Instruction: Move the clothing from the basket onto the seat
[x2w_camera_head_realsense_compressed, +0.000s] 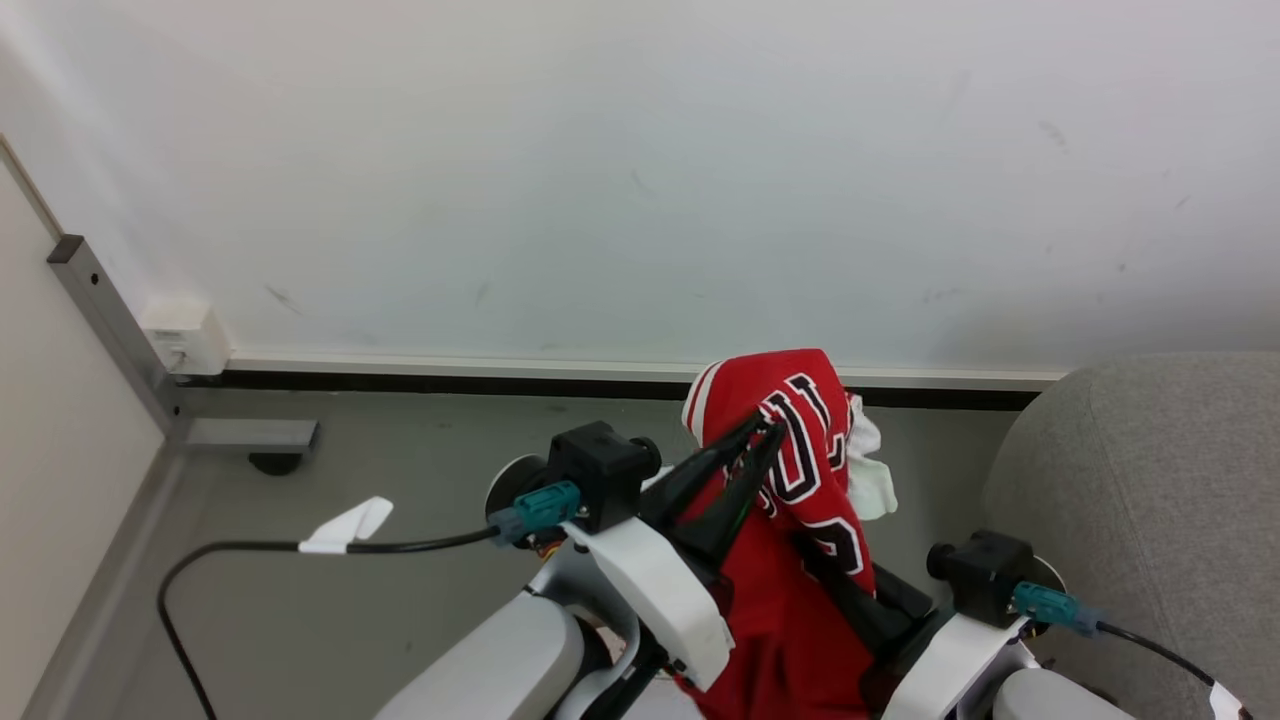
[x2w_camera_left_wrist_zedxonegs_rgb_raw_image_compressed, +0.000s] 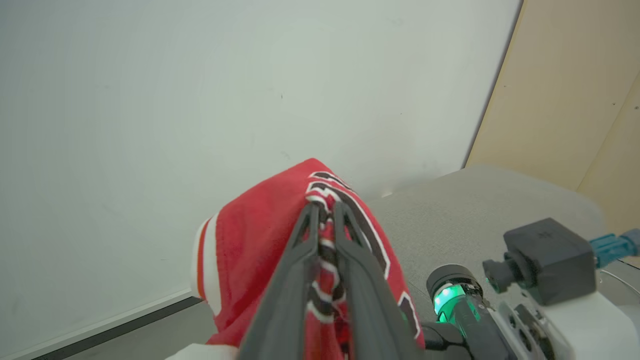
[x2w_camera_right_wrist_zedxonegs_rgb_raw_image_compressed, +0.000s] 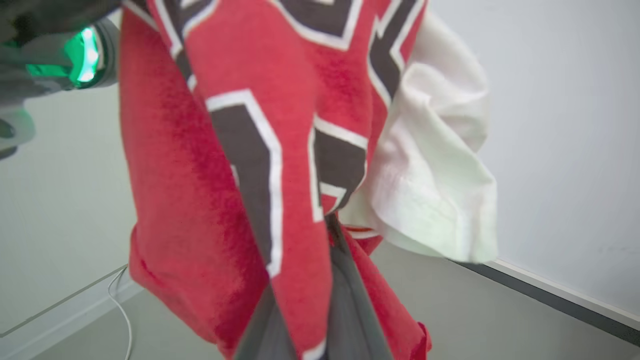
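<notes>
The clothing hangs in the air at the centre of the head view, above the floor and to the left of the seat. It is a red jersey with a white piece bunched against its right side. It is soft and light and sags into folds, so it will drape and swing rather than keep a shape. A grip on a gathered fold holds better than one on a loose edge.

The left gripper is nearly closed, pinching a fold of lettered cloth near the top of the bundle. In the right wrist view the right gripper meets at its tips with a red fold running between the fingers, so it looks clamped lower down.

The white piece seems only tucked in and could slip free. A bare wall fills the upper frame. A black cable hangs from the left wrist camera at lower left. Nothing stands between the bundle and the seat.
</notes>
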